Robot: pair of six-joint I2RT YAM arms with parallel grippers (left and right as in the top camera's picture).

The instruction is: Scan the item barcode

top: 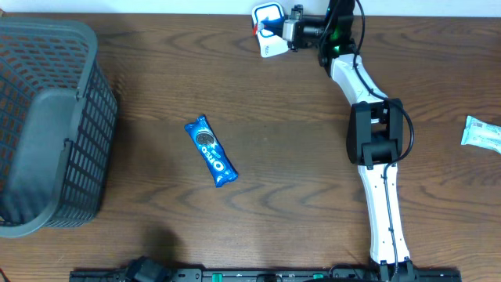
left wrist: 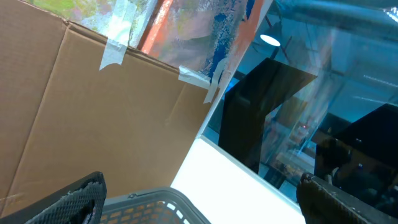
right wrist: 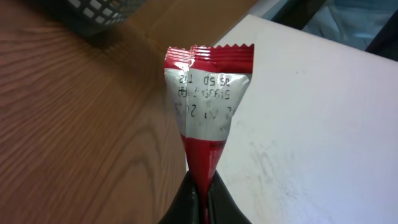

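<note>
My right gripper is shut on the bottom end of a red packet, which sticks out level from the fingertips. Its silver back with a printed date code faces the wrist camera, and no barcode shows on it. From overhead, the right gripper holds this packet at the table's far edge, above the middle. My left gripper is open with its fingers far apart and nothing between them, and it is high up, outside the overhead view.
A grey mesh basket fills the left side of the table. A blue Oreo packet lies near the middle. A white-green packet lies at the right edge. The right arm stretches from the front edge to the back.
</note>
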